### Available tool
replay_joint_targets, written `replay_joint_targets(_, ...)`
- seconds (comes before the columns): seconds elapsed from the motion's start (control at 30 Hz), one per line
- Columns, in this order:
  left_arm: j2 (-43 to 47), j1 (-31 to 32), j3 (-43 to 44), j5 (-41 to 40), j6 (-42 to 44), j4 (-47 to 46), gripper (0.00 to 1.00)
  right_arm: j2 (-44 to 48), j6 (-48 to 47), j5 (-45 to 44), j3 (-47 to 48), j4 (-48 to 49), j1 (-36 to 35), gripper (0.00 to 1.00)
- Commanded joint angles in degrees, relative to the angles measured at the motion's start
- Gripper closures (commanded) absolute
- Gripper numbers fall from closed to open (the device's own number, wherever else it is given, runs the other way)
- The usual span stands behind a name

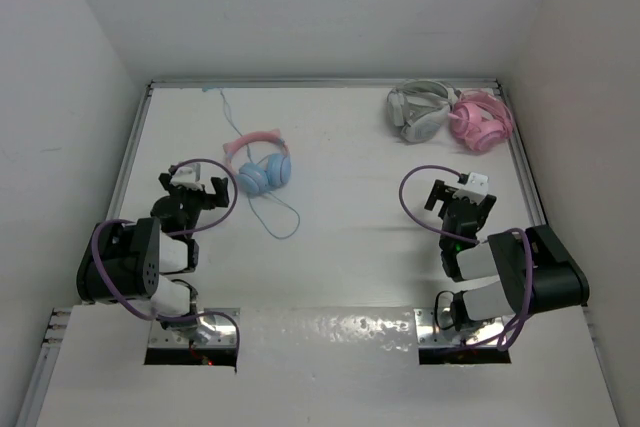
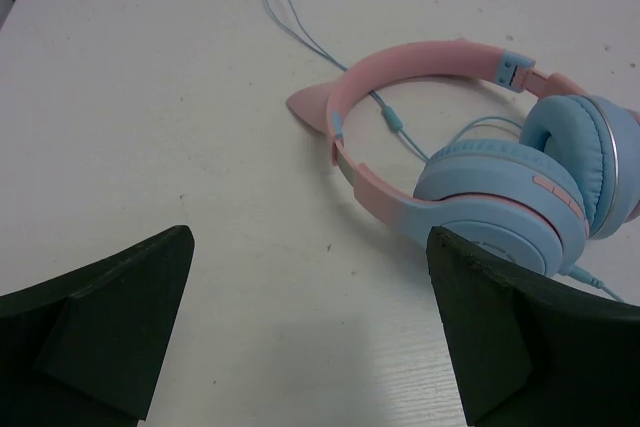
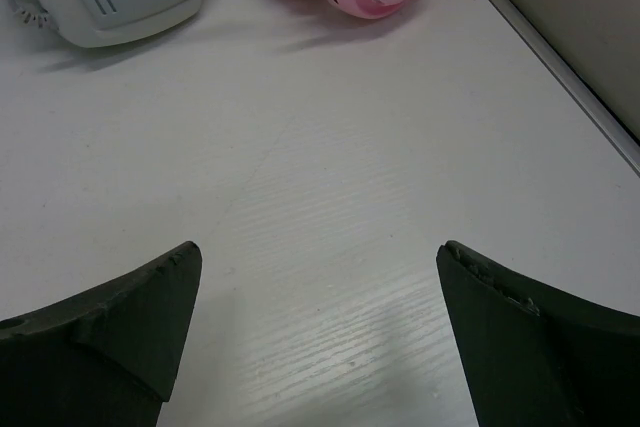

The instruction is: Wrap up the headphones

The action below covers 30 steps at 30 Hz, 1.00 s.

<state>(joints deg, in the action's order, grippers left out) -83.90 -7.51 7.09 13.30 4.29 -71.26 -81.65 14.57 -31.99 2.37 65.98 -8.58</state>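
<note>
Fingers (image 2: 110,337) of the left gripper (image 1: 197,180), spread apart and empty, with the headphones (image 2: 500,182) lying on the table (image 1: 340,147) just ahead to their right: light blue ear cups, pink eared headband, thin blue cable (image 2: 290,22) trailing loose; right gripper (image 1: 458,189) likewise spread, well apart.

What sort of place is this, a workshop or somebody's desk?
Probably a robot test cell: a white table walled in by plain white panels, two black-and-grey robot arms bolted at its near edge, and headphones laid out: a light blue pair with a pink headband, a grey-white pair, an all-pink pair.
</note>
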Motion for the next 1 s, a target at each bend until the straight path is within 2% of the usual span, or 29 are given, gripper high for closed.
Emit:
replay_joint_targets(0.0,1.28,-0.67,0.56,1.11,0.36,-2.47,0.00,0.17,0.73,-0.62,-5.01,3.81,0.23,0.01)
replay_joint_targets(0.07,2.76,-0.84,1.95,8.98,2.98,-1.09,0.00,0.52,0.38,-0.79,-5.18,4.16,0.23,0.01)
replay_joint_targets(0.13,5.14,-0.84,11.41,15.49,6.06,17.40,0.00,3.93,-0.76,2.26,-5.18,1.80,0.05,0.01)
replay_joint_targets(0.17,4.19,-1.28,16.85,14.92,6.42,26.35,0.00,5.52,-1.90,5.59,-4.66,-1.78,0.14,0.01)
replay_joint_targets(0.2,2.70,-1.19,29.00,13.87,7.04,42.80,0.00,7.53,-2.96,7.45,-3.70,-5.30,0.14,0.01)
replay_joint_targets(0.23,-1.75,-1.19,34.51,13.60,7.39,48.70,0.00,11.21,-3.31,8.51,-1.08,-12.90,0.14,0.01)
replay_joint_targets(0.27,-4.32,-1.11,43.96,13.68,8.70,58.60,0.03,13.07,-3.58,10.61,0.69,-16.28,0.14,0.01)
replay_joint_targets(0.3,-6.61,-1.02,47.71,14.12,11.76,62.26,0.11,14.66,-2.54,11.07,1.84,-17.80,0.14,0.01)
replay_joint_targets(0.37,-13.20,0.47,56.49,12.21,14.42,69.73,0.18,20.63,4.99,9.24,3.16,-20.79,0.23,0.01)
replay_joint_targets(0.4,-15.05,1.43,58.98,7.92,16.51,71.08,0.27,22.83,11.12,10.36,3.25,-22.10,0.32,0.01)
replay_joint_targets(0.43,-19.42,2.84,61.61,6.66,17.32,74.22,0.28,26.50,11.53,14.11,2.91,-21.60,0.40,0.01)
replay_joint_targets(0.47,-21.55,3.28,66.42,5.87,18.11,77.65,0.28,27.58,8.49,23.37,2.55,-20.29,0.41,0.03)
replay_joint_targets(0.5,-23.57,3.81,68.99,5.43,18.20,79.42,0.27,28.03,7.42,27.64,2.99,-19.32,0.41,0.09)
replay_joint_targets(0.53,-27.51,4.60,71.46,5.25,17.86,80.92,0.25,27.69,6.80,31.07,4.03,-19.83,0.32,0.28)
replay_joint_targets(0.6,-30.44,5.39,76.30,4.90,16.19,81.99,0.24,26.37,5.74,33.21,10.33,-26.47,-0.56,0.39)
replay_joint_targets(0.63,-32.36,5.75,77.19,4.11,15.57,81.38,0.23,25.49,5.21,32.43,13.07,-35.56,-1.43,0.42)
replay_joint_targets(0.67,-33.25,6.19,78.24,2.97,15.22,79.98,0.21,23.22,2.86,31.82,15.45,-39.48,-3.96,0.41)
replay_joint_targets(0.73,-35.79,7.07,79.99,-0.63,16.53,79.88,0.21,20.06,-2.32,24.19,20.20,-45.38,-10.45,0.35)
replay_joint_targets(0.8,-37.91,9.79,80.88,-2.57,19.08,80.40,0.21,18.37,-4.45,20.14,21.36,-44.97,-14.08,0.33)
replay_joint_targets(0.9,-37.92,11.28,79.49,-2.66,20.84,79.00,0.21,15.38,-3.85,19.86,21.45,-42.17,-17.43,0.33)
replay_joint_targets(0.93,-37.92,11.55,78.44,-3.62,20.93,77.61,0.23,13.98,-3.15,19.95,21.45,-41.63,-18.22,0.33)
replay_joint_targets(0.97,-38.35,11.90,78.08,-4.33,20.93,76.72,0.30,13.36,-2.97,19.95,21.53,-40.93,-18.75,0.33)
